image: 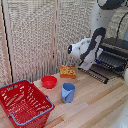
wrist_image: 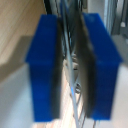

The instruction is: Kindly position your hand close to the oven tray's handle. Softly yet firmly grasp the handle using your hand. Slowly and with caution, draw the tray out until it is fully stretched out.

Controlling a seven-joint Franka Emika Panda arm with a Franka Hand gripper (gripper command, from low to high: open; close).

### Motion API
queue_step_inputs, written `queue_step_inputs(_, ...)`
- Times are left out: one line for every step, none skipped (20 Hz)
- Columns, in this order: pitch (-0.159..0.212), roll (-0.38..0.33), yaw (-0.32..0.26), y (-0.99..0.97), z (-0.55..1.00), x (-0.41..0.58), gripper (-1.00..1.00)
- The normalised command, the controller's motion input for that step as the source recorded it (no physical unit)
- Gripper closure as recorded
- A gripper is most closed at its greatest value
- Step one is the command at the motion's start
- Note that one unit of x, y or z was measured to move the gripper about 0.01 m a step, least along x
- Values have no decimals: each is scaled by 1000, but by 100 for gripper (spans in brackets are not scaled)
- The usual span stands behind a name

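Observation:
The black oven (image: 118,46) stands at the exterior view's right edge, its dark door panel (image: 98,75) folded down onto the table. The tray (image: 108,60), a rack of thin silvery bars, sticks out of the opening above the door. My hand (image: 89,63) at the end of the white and black arm sits at the tray's front edge. In the wrist view the two blue fingers (wrist_image: 45,70) stand close together, and the gripper (wrist_image: 71,67) is shut on the tray's thin front bar (wrist_image: 70,90), which runs between the dark pads.
An orange box (image: 68,71) leans by the screen wall (image: 35,35). A red bowl (image: 49,81) and a blue cup (image: 68,92) sit on the wooden table (image: 95,107). A red basket (image: 22,104) fills the near corner at the exterior view's left.

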Motion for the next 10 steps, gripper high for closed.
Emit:
queue_step_inputs(43,-1,-29,23,397,26,-100)
queue_step_inputs(54,-6,-35,66,446,54,-100)
queue_step_inputs(44,0,-40,94,517,51,-100)
queue_step_inputs(41,0,-57,146,557,94,-100)
queue_step_inputs(33,0,-74,166,580,54,-100)
queue_step_inputs(29,0,-85,174,583,40,-100)
queue_step_inputs(24,3,-75,206,551,34,-100)
queue_step_inputs(9,23,-63,220,526,11,-100)
queue_step_inputs(0,54,-46,143,403,0,-100)
queue_step_inputs(19,59,-1,40,246,0,-100)
